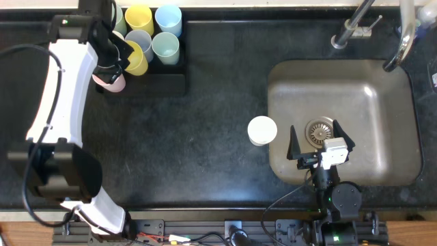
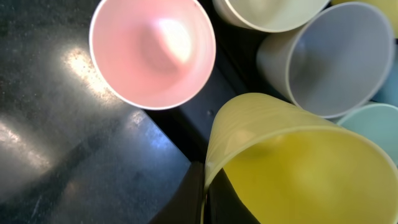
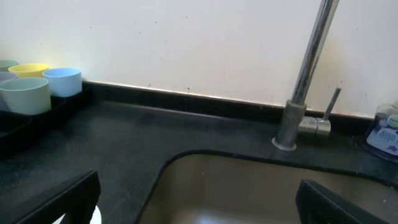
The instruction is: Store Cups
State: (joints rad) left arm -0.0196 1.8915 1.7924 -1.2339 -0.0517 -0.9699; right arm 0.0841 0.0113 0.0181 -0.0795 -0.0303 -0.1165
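A black tray at the back left holds several pastel cups: yellow, blue, grey and pale green. My left gripper is over the tray's left side, shut on the rim of a tilted yellow cup; one dark finger shows outside its wall. A pink cup stands upright at the tray's near-left corner; whether it is inside the tray I cannot tell. A white cup sits on the counter by the sink's left edge. My right gripper hangs open over the sink.
The steel sink fills the right side, with the tap behind it and a soap bottle at the far right. Dark counter lies between the tray and the sink.
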